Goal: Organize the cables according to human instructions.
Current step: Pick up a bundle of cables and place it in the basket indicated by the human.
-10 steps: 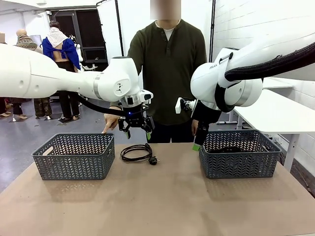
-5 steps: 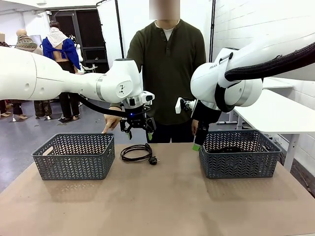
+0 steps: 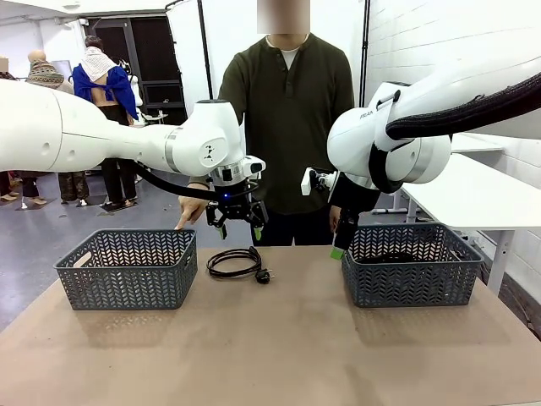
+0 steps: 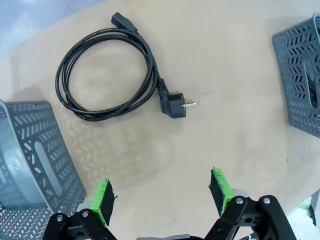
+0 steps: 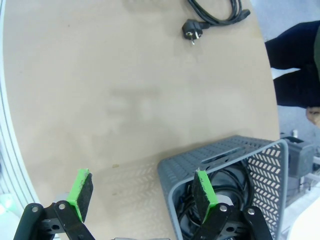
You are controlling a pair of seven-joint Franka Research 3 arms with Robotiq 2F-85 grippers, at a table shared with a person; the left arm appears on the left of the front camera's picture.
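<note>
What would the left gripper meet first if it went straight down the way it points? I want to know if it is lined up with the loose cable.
Probably bare table. The left gripper, jaws open, points at the tabletop just beside the coiled cable; its plug lies nearest that line. Depth is unclear.

A plain tan desk (image 3: 279, 347) fills the lower half of the front view. Three things rest on it. At the left stands a grey plastic basket (image 3: 127, 269) with a herringbone lattice wall. At the right stands a second grey basket (image 3: 411, 266) of the same make, with dark cords lying in it. Between them, nearer the left basket and towards the far edge, lies a black cable (image 3: 235, 262) coiled in a loop, its plug at the loop's right end
</note>
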